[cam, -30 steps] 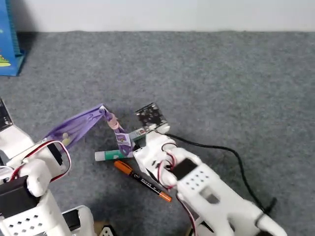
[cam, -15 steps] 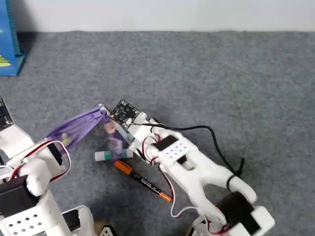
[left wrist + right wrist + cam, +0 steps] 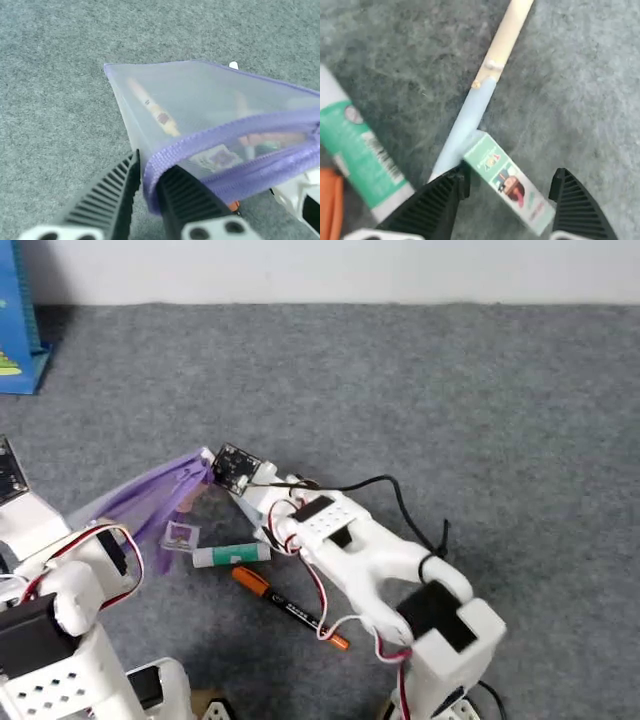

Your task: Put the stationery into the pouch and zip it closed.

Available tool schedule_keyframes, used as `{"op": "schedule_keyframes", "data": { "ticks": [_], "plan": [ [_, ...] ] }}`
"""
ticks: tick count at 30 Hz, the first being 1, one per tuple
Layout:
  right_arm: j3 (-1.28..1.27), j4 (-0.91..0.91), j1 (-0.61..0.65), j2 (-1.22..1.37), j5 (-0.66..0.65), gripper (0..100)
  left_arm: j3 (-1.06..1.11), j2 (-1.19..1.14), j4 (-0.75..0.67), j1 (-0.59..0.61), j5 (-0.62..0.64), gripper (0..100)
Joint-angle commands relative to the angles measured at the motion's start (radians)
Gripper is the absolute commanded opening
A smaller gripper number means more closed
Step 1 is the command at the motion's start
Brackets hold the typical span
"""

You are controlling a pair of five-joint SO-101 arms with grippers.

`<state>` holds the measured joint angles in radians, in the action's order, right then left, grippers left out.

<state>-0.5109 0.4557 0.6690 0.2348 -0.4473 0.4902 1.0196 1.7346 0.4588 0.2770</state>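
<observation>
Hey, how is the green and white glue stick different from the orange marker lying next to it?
The glue stick is white with a green band, while the marker has a black barrel with orange ends. The glue stick is shorter and thicker, the marker longer and slimmer. In the high view the glue stick lies almost level across the picture, while the marker runs on a diagonal. Both lie flat on the grey table, outside the pouch.
</observation>
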Motion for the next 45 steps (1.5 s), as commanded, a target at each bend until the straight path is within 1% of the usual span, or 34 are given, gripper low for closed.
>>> {"op": "schedule_keyframes", "data": {
  "ticks": [1,3,6,7,9,11,13,15,21,24,26,29,30,32,36,38,42,45],
  "plan": [
    [0.052,0.002,-0.005,0.019,-0.014,24.2,-0.002,-0.002,-0.017,0.002,-0.009,1],
    [0.048,0.002,-0.005,0.007,-0.014,17.7,-0.002,-0.002,-0.017,0.002,-0.009,1],
    [0.046,0.002,-0.016,-0.001,-0.014,2.4,-0.002,-0.002,-0.017,0.002,-0.009,1],
    [0.046,0.002,-0.025,-0.002,-0.011,0.0,-0.002,-0.002,-0.017,0.002,-0.009,1],
    [0.046,0.018,-0.051,-0.002,-0.009,3.5,-0.002,-0.002,-0.014,0.002,-0.009,1],
    [0.046,0.045,-0.076,-0.005,-0.008,3.0,-0.002,-0.002,-0.014,0.002,-0.009,1],
    [0.044,0.068,-0.099,-0.021,-0.003,0.5,-0.002,-0.002,-0.014,0.002,-0.009,1],
    [0.034,0.102,-0.125,-0.061,0.032,0.9,-0.002,-0.002,-0.012,0.002,-0.008,1],
    [-0.064,0.185,-0.147,-0.302,0.097,0.8,-0.008,0.0,-0.014,0.0,-0.002,1],
    [-0.147,0.189,-0.145,-0.463,0.126,0.8,-0.01,0.0,-0.017,-0.002,0.034,1],
    [-0.207,0.189,-0.14,-0.585,0.153,0.8,-0.027,0.0,-0.011,-0.038,0.043,1],
    [-0.275,0.189,-0.137,-0.773,0.206,0.8,-0.068,0.0,0.017,-0.141,0.048,1],
    [-0.29,0.189,-0.134,-0.834,0.221,0.8,-0.084,0.0,0.018,-0.169,0.058,1],
    [-0.316,0.216,-0.131,-0.958,0.255,0.8,-0.11,0.0,0.018,-0.204,0.118,1],
    [-0.321,0.328,-0.093,-1.201,0.345,0.8,-0.153,0.0,0.018,-0.247,0.164,1],
    [-0.321,0.349,-0.059,-1.326,0.377,0.8,-0.163,-0.002,0.018,-0.256,0.18,1],
    [-0.322,0.349,0.039,-1.561,0.388,0.8,-0.162,-0.002,0.018,-0.256,0.192,1],
    [-0.322,0.335,0.15,-1.661,0.39,0.8,-0.157,-0.005,0.018,-0.255,0.192,1]
  ]
}}
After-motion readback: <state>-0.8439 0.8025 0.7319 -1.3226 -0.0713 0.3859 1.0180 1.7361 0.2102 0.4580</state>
